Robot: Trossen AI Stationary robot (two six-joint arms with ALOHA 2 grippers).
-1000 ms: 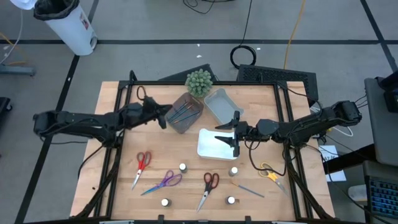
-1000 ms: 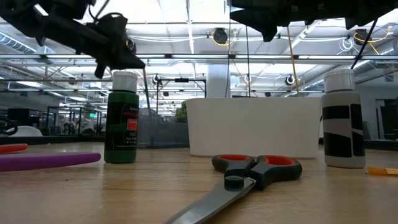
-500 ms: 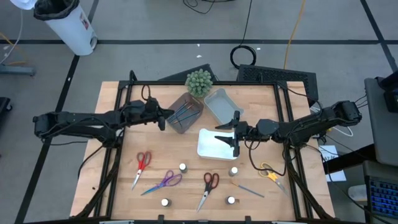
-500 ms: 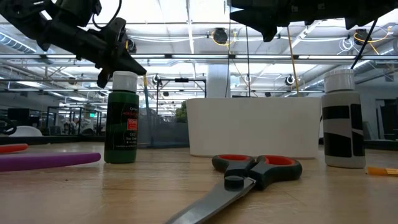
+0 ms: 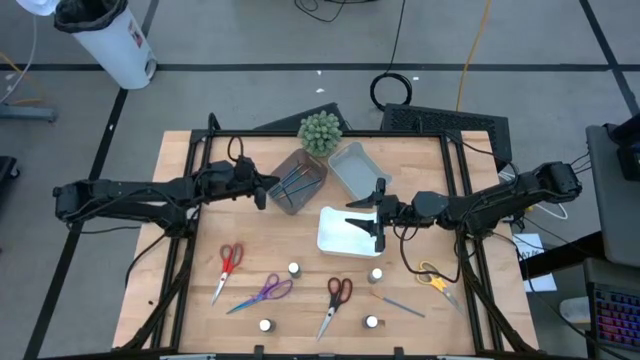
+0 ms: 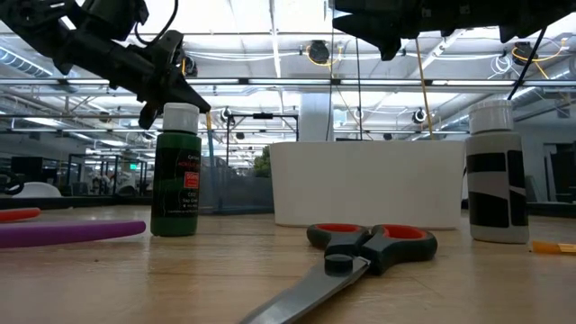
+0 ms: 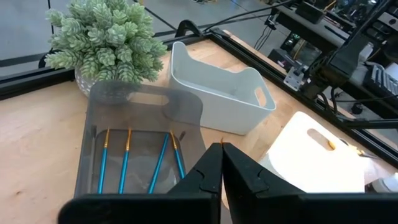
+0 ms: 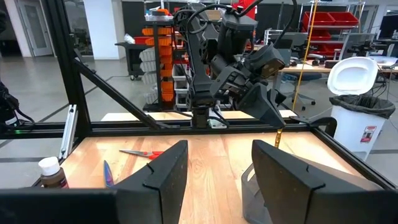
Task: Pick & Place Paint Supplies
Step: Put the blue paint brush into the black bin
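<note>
The left pincer [image 5: 268,187] hangs at the near edge of the brown tray [image 5: 296,182], its fingers pressed together with a brush between them. The right pincer [image 5: 372,215] hovers over the white tray [image 5: 337,232], fingers spread apart and empty.

Inside the brown tray lie four brushes [image 7: 138,160] with blue handles, side by side on its floor. The pale blue-grey tray [image 5: 357,168] sits just beside it, and the green spiky plant [image 5: 320,133] stands at the table's far edge, touching or nearly touching both trays. Nearer the front of the table [image 5: 200,300] lie red scissors [image 5: 228,266], purple scissors [image 5: 263,293], a second red-handled pair [image 5: 334,302] and yellow-handled scissors [image 5: 435,279]. Four white-capped bottles are scattered among them [image 5: 294,269] [image 5: 265,325] [image 5: 376,274] [image 5: 371,322], and a loose brush [image 5: 400,304] lies between the last two.

The low view alone shows a green label on one bottle [image 6: 175,173] and a black-and-white one on another [image 6: 496,175], with the red-handled scissors [image 6: 360,252] lying in front of the white tray. The left wrist view alone shows the brushes clearly. The right wrist view looks across to the other arm.

The table is pale wood framed by black rails. Around it are a grey floor, a white bin [image 5: 110,38], coiled cable and, in the low view, a hall with ceiling lights.
</note>
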